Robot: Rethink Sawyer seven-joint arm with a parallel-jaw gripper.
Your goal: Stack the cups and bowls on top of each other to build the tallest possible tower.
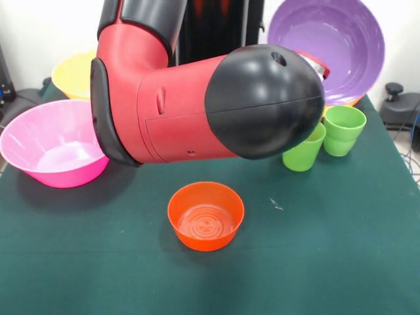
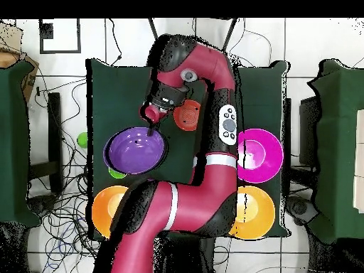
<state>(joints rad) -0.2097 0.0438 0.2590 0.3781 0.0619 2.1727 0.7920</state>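
Claw (image 2: pixel 151 122) pinches the tilted purple bowl's (image 1: pixel 328 46) rim, raised beyond the small orange bowl (image 1: pixel 206 216); no tower yet stands.

Green-covered table (image 1: pixel 367 262) carries pink bowl (image 1: pixel 56 144), small orange bowl (image 1: pixel 206 216), two green cups (image 1: pixel 326 136), yellow bowl (image 1: pixel 73 73) behind.

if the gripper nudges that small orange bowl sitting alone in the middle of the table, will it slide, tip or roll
The small orange bowl would probably slide rather than tip: it sits upright on a flat base, wider than it is tall. It looks like thin glossy plastic, so likely light and stiff. The green cloth may drag on it a little.
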